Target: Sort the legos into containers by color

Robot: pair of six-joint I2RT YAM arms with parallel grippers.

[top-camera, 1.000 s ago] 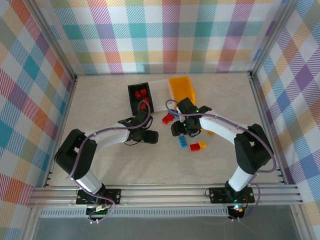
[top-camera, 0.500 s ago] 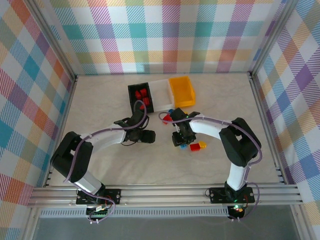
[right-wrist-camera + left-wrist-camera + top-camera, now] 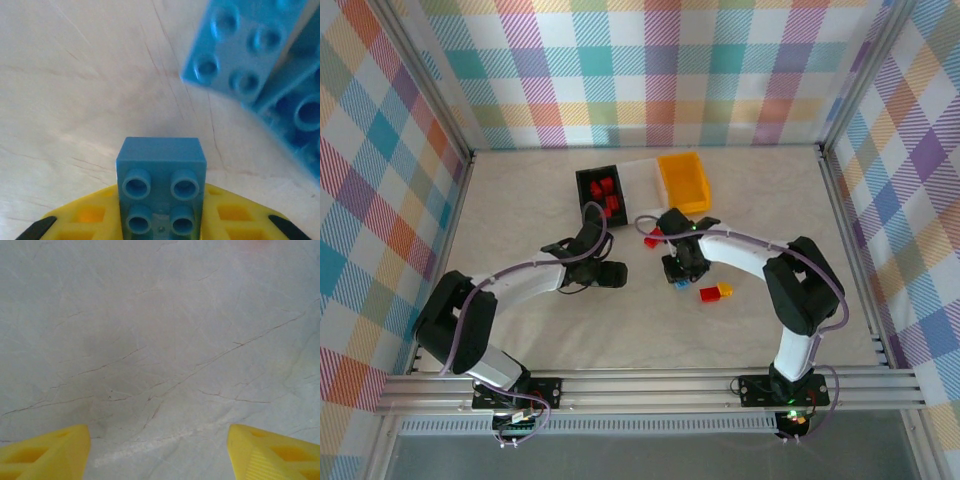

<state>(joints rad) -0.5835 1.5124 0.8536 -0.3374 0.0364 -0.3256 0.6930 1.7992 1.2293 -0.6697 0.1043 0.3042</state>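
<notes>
Checked walls (image 3: 380,200) close the table (image 3: 520,210) on its left, far and right sides, and an aluminium rail (image 3: 650,390) runs along the near edge. Bare surface lies on both sides of the bins and across the near half in front of the rail.

The three containers stand in a row, touching, near the middle of the far wall: the black bin (image 3: 583,198), the white bin (image 3: 640,180) and the yellow bin (image 3: 682,180). Several red bricks (image 3: 606,196) lie in the black one.

The right gripper (image 3: 680,268) sits low just in front of the bins. Its wrist camera shows its jaws closed on a blue brick (image 3: 161,180), a two-by-two piece with its studs facing the lens, with yellow fingers (image 3: 82,220) on either side (whether it is off the table cannot be told). Two more blue legos (image 3: 240,50) lie just beyond it to the right, one overlapping the other. A red-and-yellow pair (image 3: 716,292) lies touching, just beside this gripper on the near right, and a loose red brick (image 3: 653,236) lies between the gripper and the bins.

The left gripper (image 3: 615,273) hovers near the black bin's near end, apart from the right one. Its yellow fingertips (image 3: 45,455) stand wide apart, with nothing but veined table between them.
</notes>
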